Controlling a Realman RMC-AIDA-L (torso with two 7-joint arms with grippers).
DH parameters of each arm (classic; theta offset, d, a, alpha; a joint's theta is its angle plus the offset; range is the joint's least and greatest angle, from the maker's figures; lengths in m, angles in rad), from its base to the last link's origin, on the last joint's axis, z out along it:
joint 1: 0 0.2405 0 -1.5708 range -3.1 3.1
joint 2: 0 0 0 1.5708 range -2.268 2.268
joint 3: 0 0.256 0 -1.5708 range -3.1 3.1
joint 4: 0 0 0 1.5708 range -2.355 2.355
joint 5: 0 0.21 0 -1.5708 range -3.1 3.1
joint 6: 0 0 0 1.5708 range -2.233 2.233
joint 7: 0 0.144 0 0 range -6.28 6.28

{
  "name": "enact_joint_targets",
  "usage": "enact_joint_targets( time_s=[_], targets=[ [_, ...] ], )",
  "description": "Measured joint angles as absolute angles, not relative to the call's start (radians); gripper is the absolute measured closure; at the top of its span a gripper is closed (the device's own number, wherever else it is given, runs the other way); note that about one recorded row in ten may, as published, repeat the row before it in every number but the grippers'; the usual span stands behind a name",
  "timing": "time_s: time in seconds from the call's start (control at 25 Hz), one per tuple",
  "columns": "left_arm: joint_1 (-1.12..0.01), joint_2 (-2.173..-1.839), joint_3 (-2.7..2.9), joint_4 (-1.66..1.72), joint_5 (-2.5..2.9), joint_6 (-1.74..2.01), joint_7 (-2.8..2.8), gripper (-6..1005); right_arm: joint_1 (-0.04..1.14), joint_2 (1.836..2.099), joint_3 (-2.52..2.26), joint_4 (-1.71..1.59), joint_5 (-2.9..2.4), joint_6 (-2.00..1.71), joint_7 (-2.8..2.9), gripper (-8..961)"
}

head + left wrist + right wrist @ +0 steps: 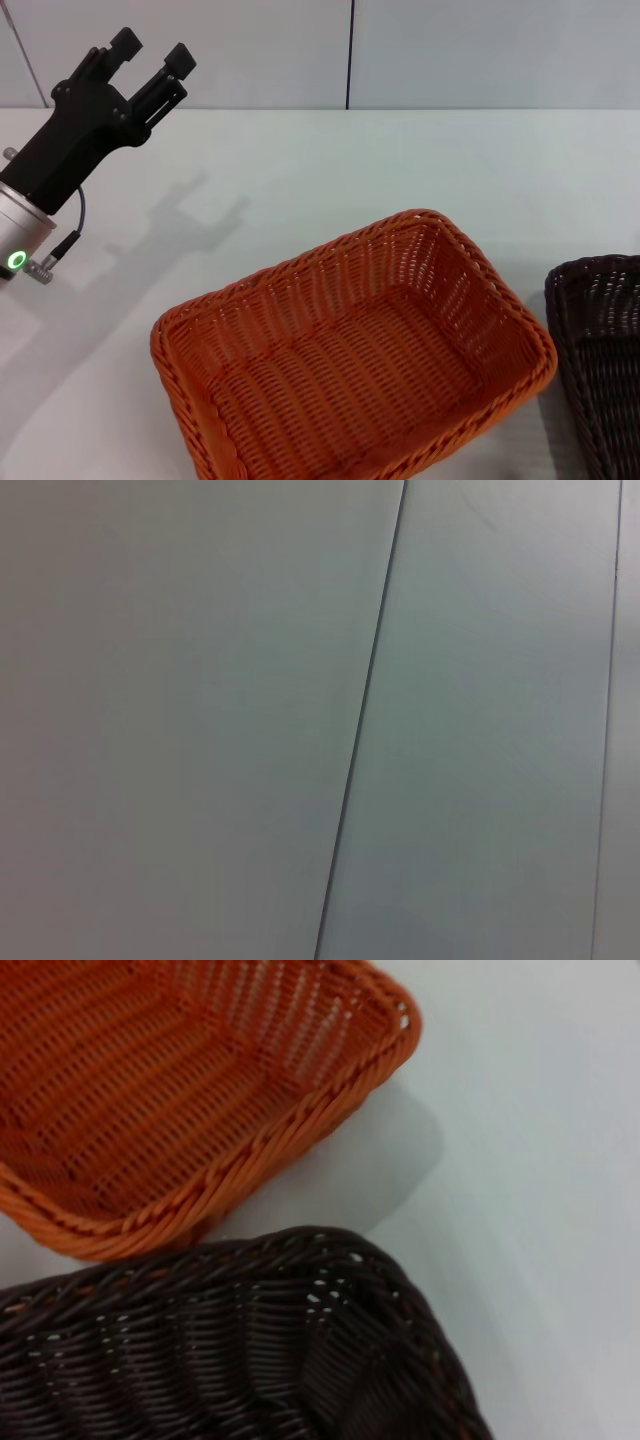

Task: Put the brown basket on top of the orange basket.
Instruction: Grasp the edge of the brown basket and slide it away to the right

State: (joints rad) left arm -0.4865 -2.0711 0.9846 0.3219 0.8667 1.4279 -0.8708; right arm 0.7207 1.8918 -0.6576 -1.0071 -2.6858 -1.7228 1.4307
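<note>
White table (400, 170): brown basket (605, 350) far from left claw (152, 52)

orange basket (350, 370): rectangular woven, braided rim, open-weave sloping sides, upright, empty, sits skewed on the table front-centre | brown basket (603, 340): near-black, same weave, upright, just beside orange one on its right, small gap between, partly cut off at frame edge
</note>
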Motion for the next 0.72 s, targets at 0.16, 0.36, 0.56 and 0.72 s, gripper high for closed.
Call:
enact_joint_targets(
  time_s=[0.16,0.36,0.56,0.72],
  targets=[
    [-0.490,-2.071,0.986,0.316,0.867,1.427,-0.871,184,0.724,1.893,-0.707,-0.931,-2.686,-1.651,1.425,222],
    [-0.498,-2.071,0.987,0.310,0.867,1.426,-0.876,184,0.724,1.910,-0.748,-0.874,-2.685,-1.544,1.420,222],
    [-0.499,-2.071,0.986,0.310,0.867,1.426,-0.877,184,0.694,1.944,-0.739,-0.921,-2.660,-1.499,1.389,223],
    [-0.499,-2.071,0.986,0.300,0.867,1.426,-0.872,184,0.680,1.955,-0.734,-0.958,-2.658,-1.494,1.396,413]
  ],
)
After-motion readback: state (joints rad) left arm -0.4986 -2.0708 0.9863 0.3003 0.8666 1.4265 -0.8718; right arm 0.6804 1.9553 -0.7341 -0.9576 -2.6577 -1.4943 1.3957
